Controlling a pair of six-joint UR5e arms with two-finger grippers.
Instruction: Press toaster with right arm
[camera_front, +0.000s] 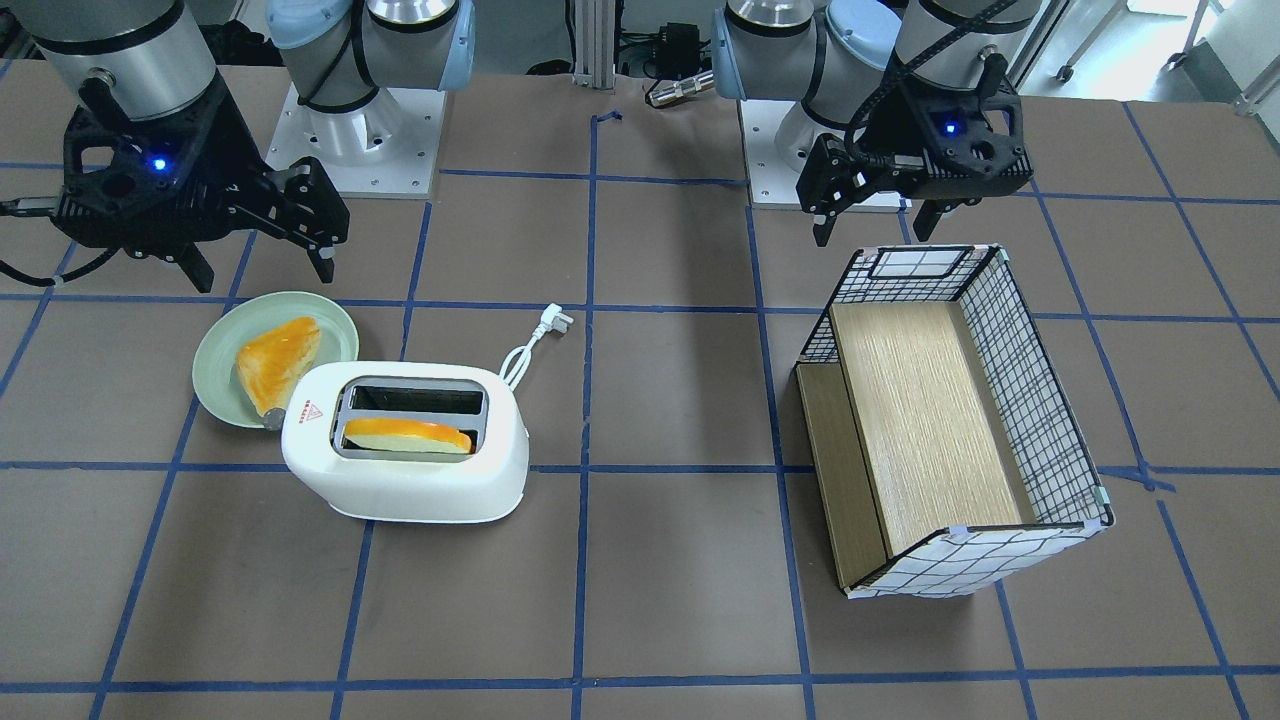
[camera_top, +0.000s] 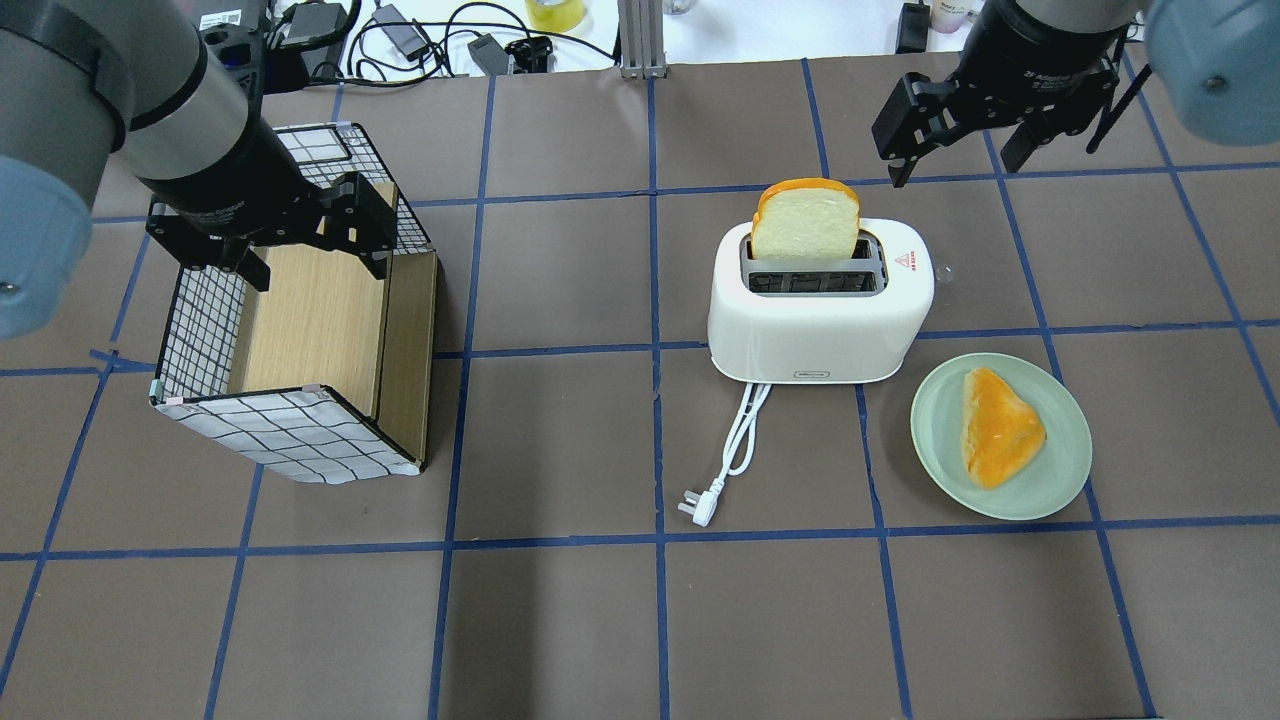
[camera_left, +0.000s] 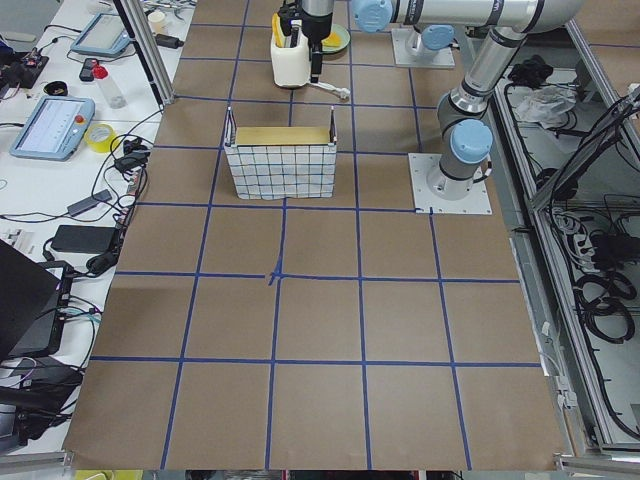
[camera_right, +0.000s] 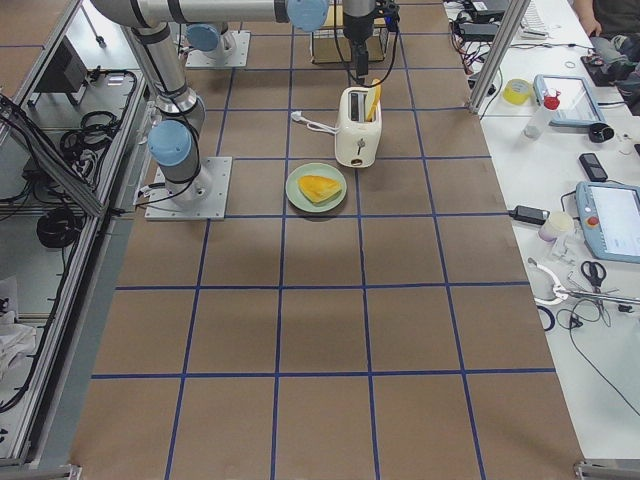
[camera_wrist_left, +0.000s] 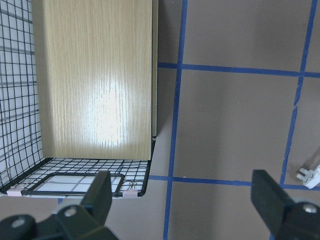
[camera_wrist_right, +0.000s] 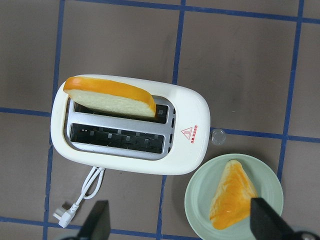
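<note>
The white two-slot toaster (camera_top: 820, 330) stands mid-table, also in the front view (camera_front: 400, 490) and the right wrist view (camera_wrist_right: 190, 150). A bread slice (camera_top: 805, 220) stands up out of one slot; the other slot is empty. A small clear knob (camera_wrist_right: 218, 136) sticks out of the toaster end nearest the plate. Its cord and plug (camera_top: 705, 500) lie loose on the table. My right gripper (camera_top: 952, 165) is open and empty, raised above the table and apart from the toaster, by its red-triangle end (camera_front: 260, 265). My left gripper (camera_top: 315, 265) is open and empty over the basket.
A green plate (camera_top: 940, 450) with a wedge of toasted bread (camera_top: 1000, 430) sits beside the toaster's knob end. A wire-grid basket (camera_top: 270, 435) with a wooden insert (camera_front: 1030, 400) lies on its side under the left gripper. Blue tape lines grid the brown table.
</note>
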